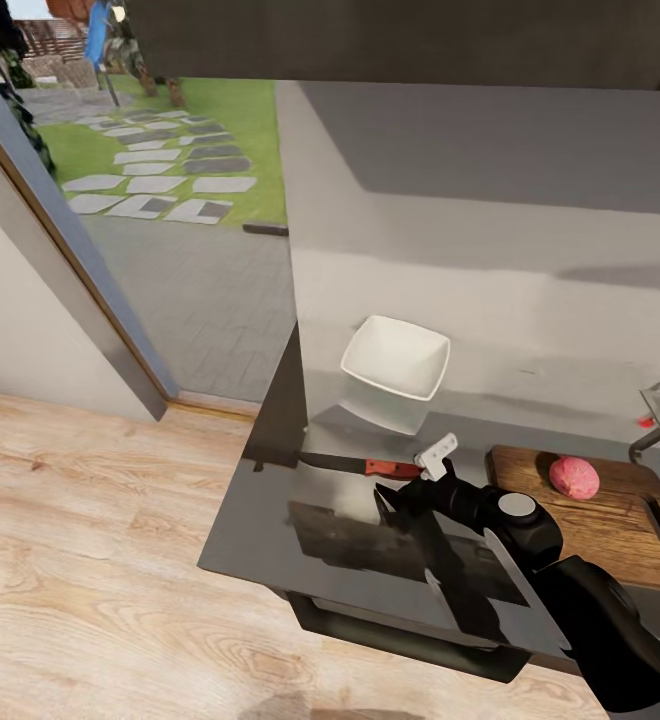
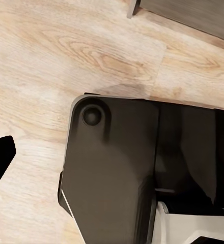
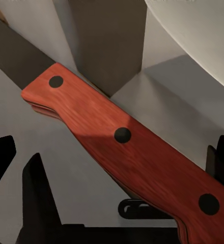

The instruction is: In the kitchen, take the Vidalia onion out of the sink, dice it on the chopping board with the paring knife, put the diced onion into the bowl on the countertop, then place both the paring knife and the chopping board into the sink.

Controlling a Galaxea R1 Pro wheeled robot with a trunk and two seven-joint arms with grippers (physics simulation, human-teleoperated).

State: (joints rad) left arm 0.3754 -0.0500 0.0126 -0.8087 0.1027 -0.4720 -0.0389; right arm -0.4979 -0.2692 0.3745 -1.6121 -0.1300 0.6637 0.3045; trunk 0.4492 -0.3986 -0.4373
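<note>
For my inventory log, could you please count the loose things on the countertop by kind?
Bowl: 1
Knife: 1
Board: 1
Onion: 1, on the board
Total: 4

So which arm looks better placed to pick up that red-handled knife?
The right. Its claw hangs over the paring knife on the countertop, fingers spread either side of the red handle in the right wrist view. The left wrist view looks down at the wooden floor, away from the knife.
</note>
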